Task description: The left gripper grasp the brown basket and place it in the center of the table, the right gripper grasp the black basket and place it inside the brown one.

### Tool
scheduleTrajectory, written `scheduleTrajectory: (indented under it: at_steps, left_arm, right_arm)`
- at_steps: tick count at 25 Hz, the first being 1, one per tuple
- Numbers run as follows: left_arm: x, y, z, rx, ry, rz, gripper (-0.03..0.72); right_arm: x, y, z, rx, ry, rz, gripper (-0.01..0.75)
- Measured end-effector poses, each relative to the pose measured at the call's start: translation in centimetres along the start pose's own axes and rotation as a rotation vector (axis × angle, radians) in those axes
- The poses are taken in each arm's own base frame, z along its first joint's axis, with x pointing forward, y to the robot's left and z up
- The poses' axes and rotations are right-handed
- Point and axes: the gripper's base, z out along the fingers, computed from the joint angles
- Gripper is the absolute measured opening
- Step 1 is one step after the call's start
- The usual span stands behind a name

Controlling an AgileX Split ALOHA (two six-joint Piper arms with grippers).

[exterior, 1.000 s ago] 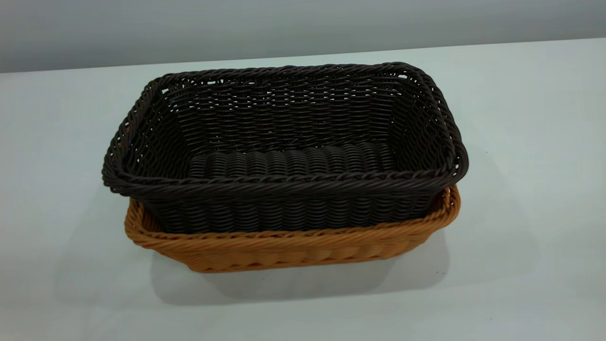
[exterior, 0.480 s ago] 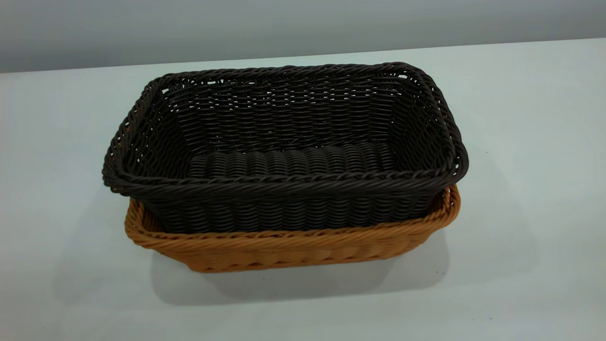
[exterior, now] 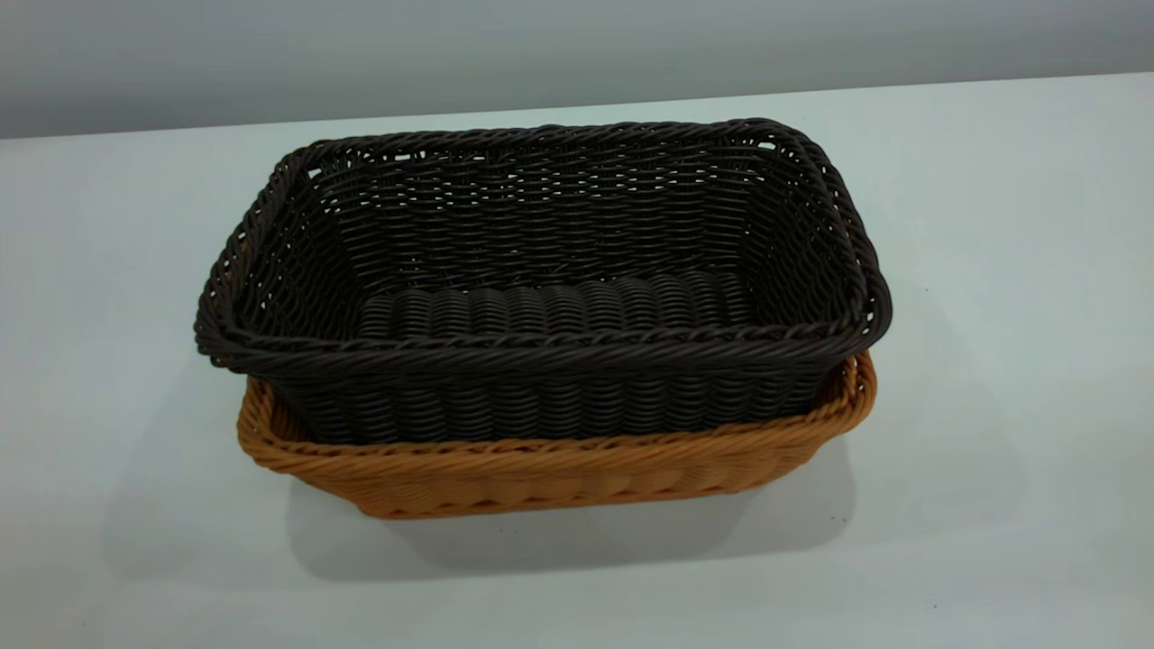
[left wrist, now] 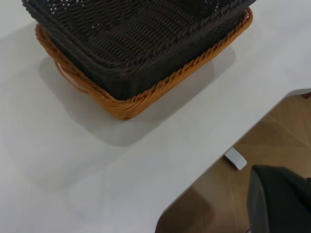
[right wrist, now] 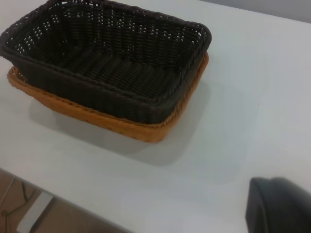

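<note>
Two rectangular woven wicker baskets, nested, near the middle of the smooth pale surface. The black basket, very dark brown-black with flaring sides and a braided rim, sits inside the brown basket, whose orange-tan weave and braided rim show below and around it. Neither gripper touches a basket; each wrist view shows only a dark body part at its corner, so whether their fingers are open cannot be told
</note>
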Motion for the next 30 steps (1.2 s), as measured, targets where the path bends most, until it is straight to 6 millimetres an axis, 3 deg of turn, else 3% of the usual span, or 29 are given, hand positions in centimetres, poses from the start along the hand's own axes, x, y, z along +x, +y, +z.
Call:
scheduleTrajectory:
  at_steps: [12,19,30]
  left_arm:
    - [-0.04,0.02,-0.02,-0.020,-0.003,-0.012,-0.001]
    - [-0.12,0.13,0.09,-0.213,-0.010,-0.141,-0.001]
    - [-0.22,0.37,0.23,-0.559,-0.021,-0.376,-0.001]
  right_arm:
    - [-0.16,-0.23,0.24,0.221,-0.010,0.137,0.004]
    - [-0.20,-0.39,0.30,0.388,-0.025,0.236,0.004]
    - [0.20,0.12,-0.33,0.399,-0.081,0.219,0.004]
